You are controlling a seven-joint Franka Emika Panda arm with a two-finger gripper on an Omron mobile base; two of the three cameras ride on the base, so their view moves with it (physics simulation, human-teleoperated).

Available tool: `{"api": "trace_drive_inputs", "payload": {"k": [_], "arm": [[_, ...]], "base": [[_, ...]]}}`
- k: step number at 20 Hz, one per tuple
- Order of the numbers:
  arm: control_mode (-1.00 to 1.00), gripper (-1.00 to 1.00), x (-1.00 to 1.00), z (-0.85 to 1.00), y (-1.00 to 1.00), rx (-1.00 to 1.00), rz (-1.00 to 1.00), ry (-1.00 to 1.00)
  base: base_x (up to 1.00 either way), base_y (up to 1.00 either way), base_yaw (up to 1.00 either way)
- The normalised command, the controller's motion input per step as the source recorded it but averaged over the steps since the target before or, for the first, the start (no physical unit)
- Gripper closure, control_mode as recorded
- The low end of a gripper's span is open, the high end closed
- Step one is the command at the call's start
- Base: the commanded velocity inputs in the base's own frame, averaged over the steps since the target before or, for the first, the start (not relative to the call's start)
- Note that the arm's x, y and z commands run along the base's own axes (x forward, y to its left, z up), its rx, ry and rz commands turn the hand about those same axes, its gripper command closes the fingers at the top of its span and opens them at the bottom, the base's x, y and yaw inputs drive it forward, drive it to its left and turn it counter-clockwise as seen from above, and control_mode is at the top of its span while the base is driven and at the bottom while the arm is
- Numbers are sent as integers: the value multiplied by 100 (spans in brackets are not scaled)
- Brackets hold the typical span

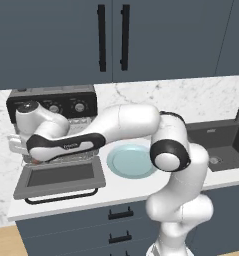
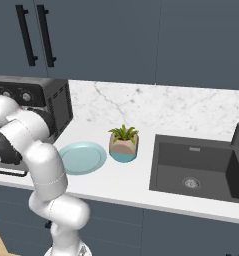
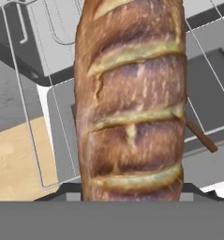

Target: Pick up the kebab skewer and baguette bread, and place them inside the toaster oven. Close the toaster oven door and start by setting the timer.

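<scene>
- Standing at the far left of the bench (image 1: 126, 187), the toaster oven (image 1: 53, 105) is seen with three round knobs along its top panel.
- The toaster oven door (image 1: 61, 176) is dropped open and lies flat in front of the oven, its black bar handle towards the bench edge.
- The claw (image 1: 15, 145) is held at the oven's mouth, over the wire rack (image 3: 24, 89).
- The baguette bread (image 3: 132, 101) is gripped in the claw, whose jaws are part-way closed on it; in the hand view its slashed crust runs up over the rack and door.
- A thin brown stick (image 3: 201, 138) juts out beside the loaf's right edge; what it is cannot be told.
- A pale blue plate (image 1: 131, 161) lies right of the door.
- A potted plant (image 2: 123, 143) stands just beside the plate.
- A dark sink (image 2: 198, 170) is set in the bench at the far right.
</scene>
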Motion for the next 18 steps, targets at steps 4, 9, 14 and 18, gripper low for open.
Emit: {"api": "trace_drive_inputs", "payload": {"k": [4, 9, 14, 18], "arm": [[-100, 100, 0, 0, 17, 0, 0, 0], [-100, 100, 0, 6, -6, 0, -2, 0], [-100, 100, -1, 15, -15, 0, 0, -1], [-100, 100, 0, -1, -38, 0, -1, 0]], "base": [[0, 0, 0], [0, 0, 0], [0, 0, 0], [0, 0, 0]]}}
